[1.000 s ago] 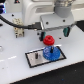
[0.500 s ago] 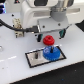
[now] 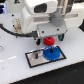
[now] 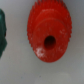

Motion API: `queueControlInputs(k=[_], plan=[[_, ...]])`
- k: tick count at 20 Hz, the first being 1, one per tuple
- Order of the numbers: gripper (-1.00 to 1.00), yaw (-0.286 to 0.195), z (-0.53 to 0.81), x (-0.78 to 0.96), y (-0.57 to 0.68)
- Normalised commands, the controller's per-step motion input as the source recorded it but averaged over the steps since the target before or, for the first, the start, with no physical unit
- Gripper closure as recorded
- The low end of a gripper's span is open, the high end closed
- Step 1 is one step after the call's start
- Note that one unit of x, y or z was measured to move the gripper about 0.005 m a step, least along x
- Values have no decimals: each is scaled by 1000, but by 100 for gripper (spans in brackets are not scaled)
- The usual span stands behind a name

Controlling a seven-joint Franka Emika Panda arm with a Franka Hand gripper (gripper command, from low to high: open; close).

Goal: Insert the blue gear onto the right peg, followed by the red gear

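Note:
The blue gear [image 3: 52, 53] lies flat on the black-framed grey plate [image 3: 33, 60], at the end toward the exterior view's right. The right peg sticks up through the blue gear. The red gear [image 3: 48, 41] lies on the table just behind the blue gear, between the fingers of my gripper [image 3: 49, 38], which is open around it. In the wrist view the red gear [image 4: 49, 25] fills the middle, blurred, with its dark centre hole [image 4: 50, 43] showing. One of my fingers shows at the left edge there.
The white arm body [image 3: 42, 17] fills the top of the exterior view, with black cables [image 3: 11, 22] at its left. A small stub [image 3: 34, 54] stands on the plate's left part. My dark green finger pad sits at the wrist view's edge.
The red gear has stayed on the table and my gripper has come lower around it. The blue gear and the plate have not moved.

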Motion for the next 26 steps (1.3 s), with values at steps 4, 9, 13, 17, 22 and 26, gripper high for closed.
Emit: queueControlInputs(k=[4, 9, 13, 17, 22, 26], plan=[[-100, 0, -209, -228, 91], [100, 0, -48, -226, 140], [100, 0, -22, -132, 138], [100, 0, 8, -66, 77], [100, 0, -7, -124, 46], [100, 0, 291, 44, 36]])
